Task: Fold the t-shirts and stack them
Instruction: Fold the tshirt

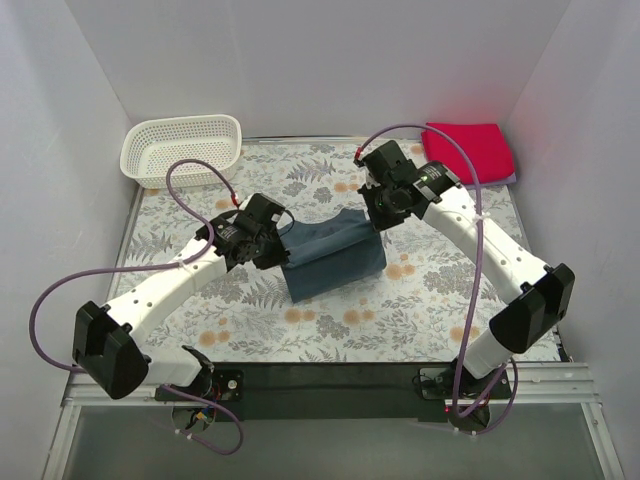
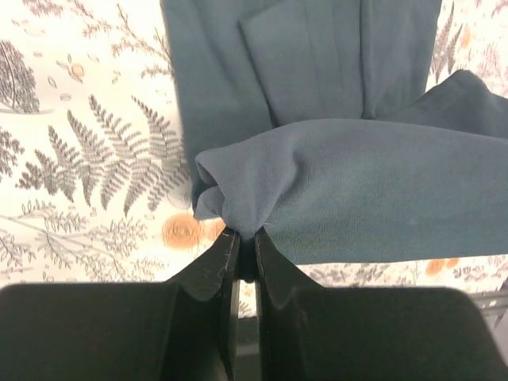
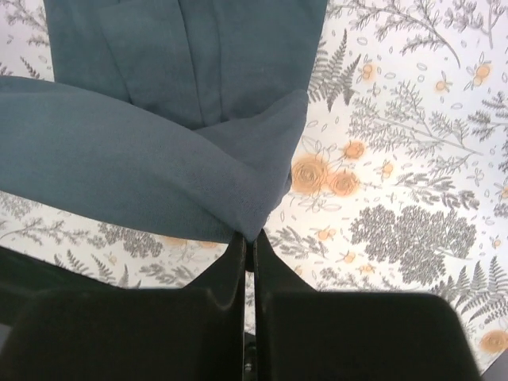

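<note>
My left fingers are closed tight on the left edge of the slate blue-grey t-shirt. My right fingers pinch its right edge.

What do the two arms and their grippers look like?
The left arm and right arm have white shells with black joint housings; a purple cable loops loosely along each. The left gripper and right gripper are black, with two flat, tapering fingers.

We see the slate blue-grey cloth t-shirt as matt, soft and finely woven. The bright red folded cloth t-shirt looks equally matt. The white lattice basket is smooth plastic with a slight sheen; the desk has a flat, matt, fern-printed covering.
</note>
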